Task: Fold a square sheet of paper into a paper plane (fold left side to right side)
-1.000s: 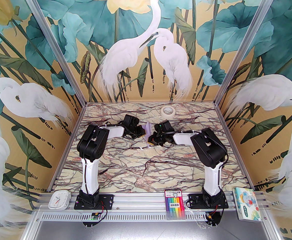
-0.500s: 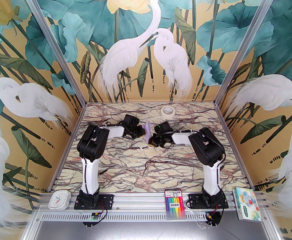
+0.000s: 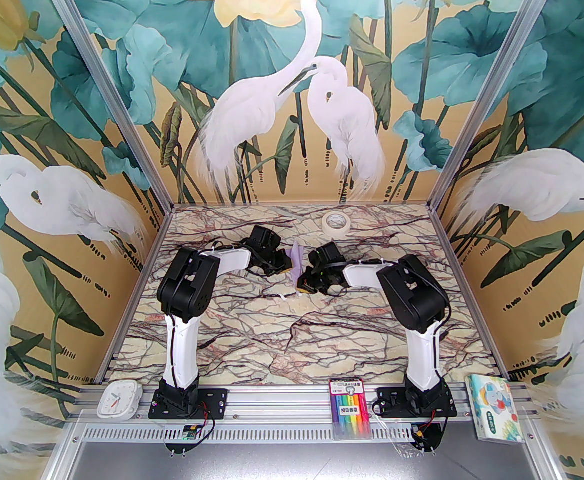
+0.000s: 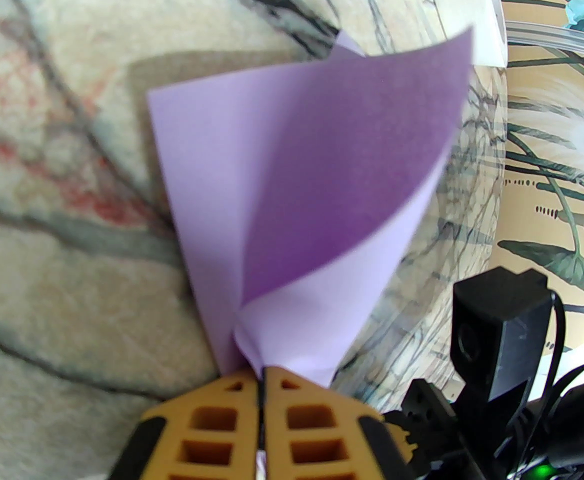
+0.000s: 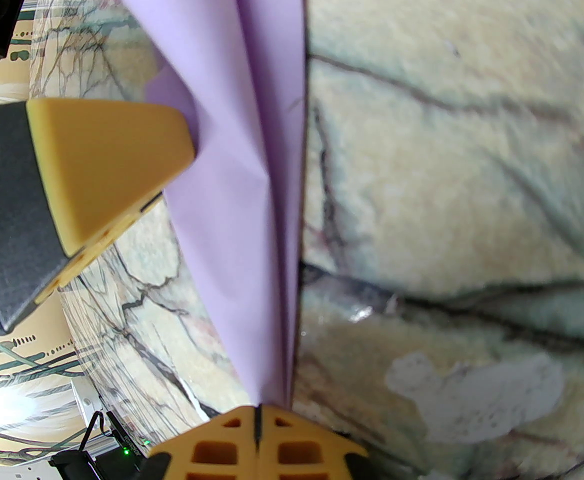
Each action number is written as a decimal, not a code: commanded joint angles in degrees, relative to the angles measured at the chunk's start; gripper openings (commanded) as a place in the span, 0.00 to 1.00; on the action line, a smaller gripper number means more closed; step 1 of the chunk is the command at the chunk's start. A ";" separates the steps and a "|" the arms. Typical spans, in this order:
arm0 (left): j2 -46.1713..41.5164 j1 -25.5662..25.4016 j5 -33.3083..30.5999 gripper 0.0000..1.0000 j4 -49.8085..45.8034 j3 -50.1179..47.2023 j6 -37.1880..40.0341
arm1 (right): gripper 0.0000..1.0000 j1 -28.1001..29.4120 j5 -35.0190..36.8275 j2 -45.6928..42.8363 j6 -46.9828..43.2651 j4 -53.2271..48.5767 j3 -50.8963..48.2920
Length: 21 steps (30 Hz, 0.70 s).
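Note:
The square sheet of paper is folded into a narrow, pale lavender paper plane [image 3: 296, 263], held just above the marble table [image 3: 292, 338] between the two grippers. My left gripper [image 3: 286, 267] is shut on its left side, partway along it. In the left wrist view the orange fingertips [image 4: 231, 393] pinch the paper [image 4: 312, 193], whose flaps fan open. My right gripper [image 3: 303, 284] is shut on one end. In the right wrist view the paper [image 5: 241, 168] runs up from the shut gripper [image 5: 257, 410], and the left gripper's finger [image 5: 106, 163] touches its side.
A white tape roll [image 3: 335, 222] lies at the back of the table. On the front rail sit a white clock [image 3: 117, 400], a pack of coloured pens [image 3: 351, 408] and a colourful tissue pack [image 3: 494, 407]. Painted walls close in three sides.
The right gripper has shifted slightly left and toward me with the paper. The left wrist has turned a little and edged right. Both stay shut on the paper.

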 commanded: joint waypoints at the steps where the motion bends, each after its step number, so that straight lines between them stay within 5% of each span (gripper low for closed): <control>1: 1.58 0.08 -1.96 0.07 -0.18 1.73 1.34 | 0.00 0.38 2.50 2.92 -0.48 -4.02 -0.37; 21: 3.43 -1.32 -4.24 0.07 -2.06 1.89 2.47 | 0.00 -2.91 1.07 3.09 -1.41 -5.93 11.18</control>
